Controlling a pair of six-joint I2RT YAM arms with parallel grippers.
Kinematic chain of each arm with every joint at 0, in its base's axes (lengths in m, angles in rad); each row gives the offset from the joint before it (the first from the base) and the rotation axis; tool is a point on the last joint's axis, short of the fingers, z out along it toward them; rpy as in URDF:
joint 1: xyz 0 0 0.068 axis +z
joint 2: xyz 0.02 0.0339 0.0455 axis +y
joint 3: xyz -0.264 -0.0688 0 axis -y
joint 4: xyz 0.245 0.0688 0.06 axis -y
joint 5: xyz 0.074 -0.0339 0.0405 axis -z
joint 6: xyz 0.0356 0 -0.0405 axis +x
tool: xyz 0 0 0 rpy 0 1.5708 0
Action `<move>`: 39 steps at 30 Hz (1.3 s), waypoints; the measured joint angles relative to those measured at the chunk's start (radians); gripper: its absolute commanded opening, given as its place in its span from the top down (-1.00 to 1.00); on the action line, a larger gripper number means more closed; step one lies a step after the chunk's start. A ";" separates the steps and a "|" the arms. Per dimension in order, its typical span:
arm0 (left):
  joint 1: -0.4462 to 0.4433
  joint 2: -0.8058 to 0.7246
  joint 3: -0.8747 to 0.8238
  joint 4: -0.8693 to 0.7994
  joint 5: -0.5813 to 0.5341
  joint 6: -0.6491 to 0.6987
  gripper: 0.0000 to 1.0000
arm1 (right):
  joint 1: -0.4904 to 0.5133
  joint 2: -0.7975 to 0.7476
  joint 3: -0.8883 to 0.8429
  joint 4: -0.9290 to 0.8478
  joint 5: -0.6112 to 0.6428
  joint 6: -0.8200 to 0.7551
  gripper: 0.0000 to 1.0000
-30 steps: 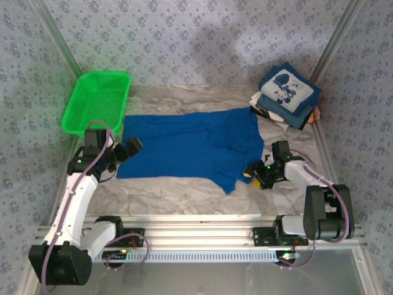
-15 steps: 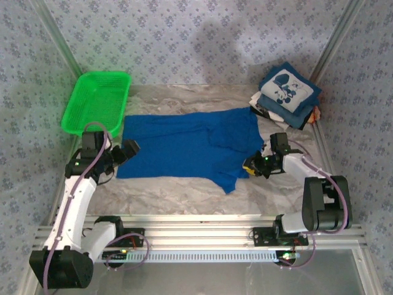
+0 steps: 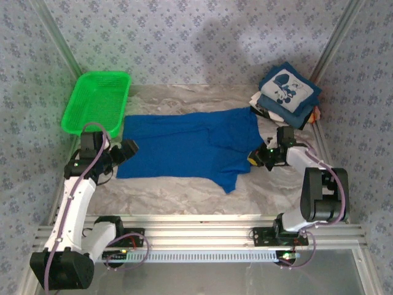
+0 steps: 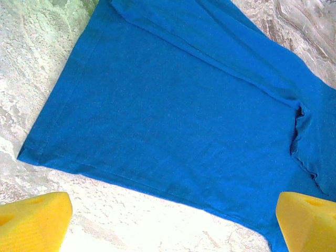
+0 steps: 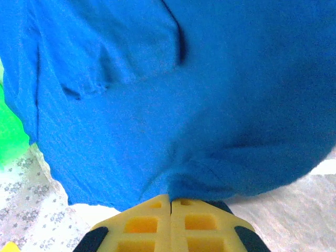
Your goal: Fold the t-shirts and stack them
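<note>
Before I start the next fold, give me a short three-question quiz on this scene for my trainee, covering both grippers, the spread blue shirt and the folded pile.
1. True or false: the left gripper is shut on the royal-blue cloth t-shirt.
2. Where does the stack of folded t-shirts sit? A: far right corner of the crinkled silver table. B: near left corner. C: on the spread shirt.
3. Which gripper pinches the royal-blue shirt's edge?
Key: 1 false, its jaws stand wide open above the hem. 2 A. 3 the right gripper.
</note>
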 measured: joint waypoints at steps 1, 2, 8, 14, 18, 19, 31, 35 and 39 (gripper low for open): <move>0.000 0.000 0.000 0.000 -0.003 0.001 -0.99 | -0.003 0.012 0.013 0.003 0.000 0.001 1.00; 0.000 0.000 0.000 0.000 -0.004 0.003 -0.99 | -0.004 0.024 0.025 0.006 0.000 0.001 1.00; 0.000 0.000 0.000 0.000 -0.014 0.016 -0.99 | -0.011 0.109 0.091 0.016 -0.008 0.012 1.00; 0.005 0.000 0.000 -0.001 -0.014 0.026 -0.99 | -0.017 0.187 0.171 0.016 -0.012 0.019 1.00; 0.006 0.000 -0.002 0.000 -0.014 0.026 -0.99 | -0.018 0.228 0.222 0.017 -0.019 0.019 0.83; 0.006 0.000 -0.004 0.000 -0.013 0.027 -0.99 | -0.018 0.240 0.233 0.018 -0.021 0.019 0.66; -0.037 0.000 -0.011 0.001 0.043 0.068 -0.99 | -0.017 0.128 0.243 -0.162 0.033 -0.124 -0.13; -0.127 0.000 -0.010 0.019 0.032 0.072 -0.99 | 0.010 -0.017 0.176 -0.234 0.067 -0.186 -0.09; -0.248 0.019 0.005 0.047 -0.001 0.082 -0.99 | 0.066 -0.029 0.114 -0.240 0.099 -0.233 -0.03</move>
